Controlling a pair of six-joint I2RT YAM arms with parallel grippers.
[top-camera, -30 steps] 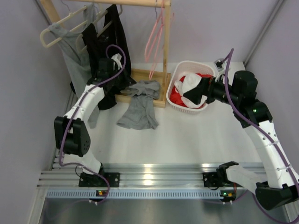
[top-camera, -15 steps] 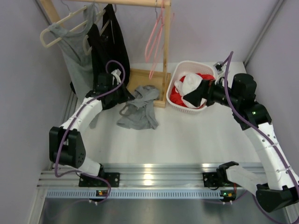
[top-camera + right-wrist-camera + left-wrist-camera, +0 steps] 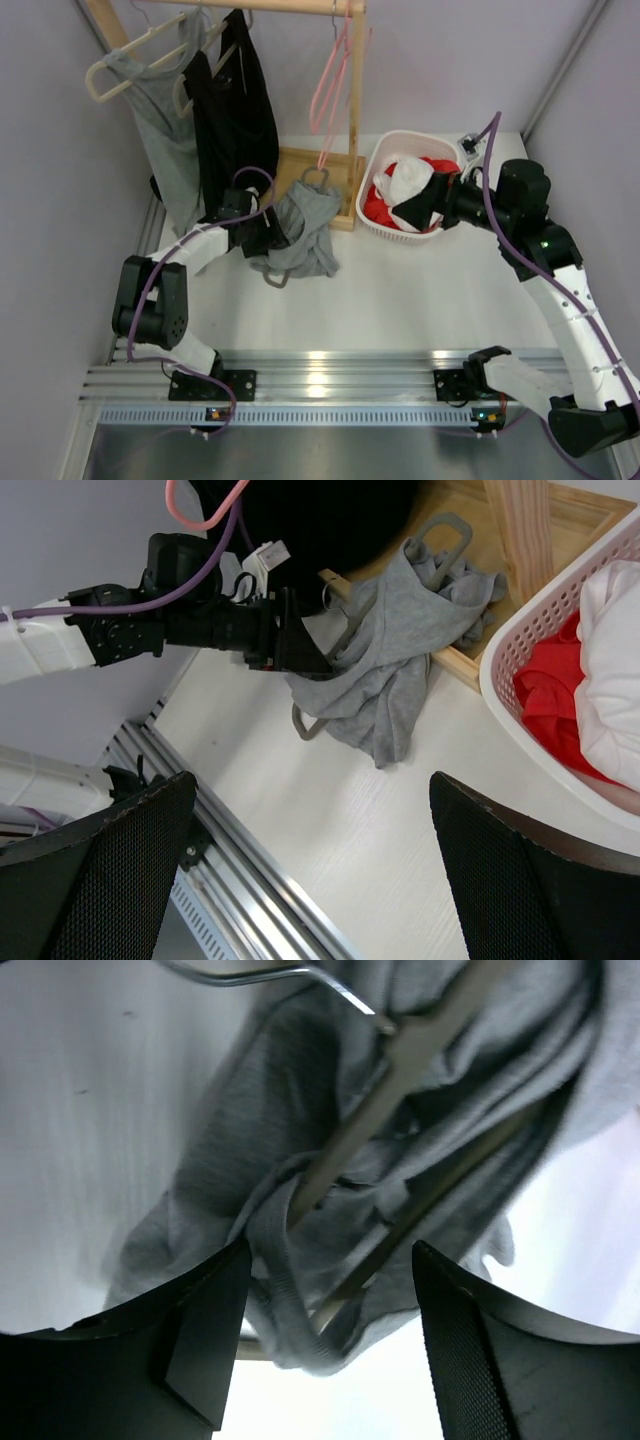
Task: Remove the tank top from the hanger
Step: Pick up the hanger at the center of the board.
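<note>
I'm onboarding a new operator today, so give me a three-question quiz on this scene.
1. True or false: the grey tank top lies on the table with a hanger still inside it.
2. The white basket holds: A) red and white clothes, B) shoes, C) nothing.
3. Which arm's gripper is right at the tank top?

Key: 1. True. 2. A. 3. The left gripper, with its jaws apart.
</note>
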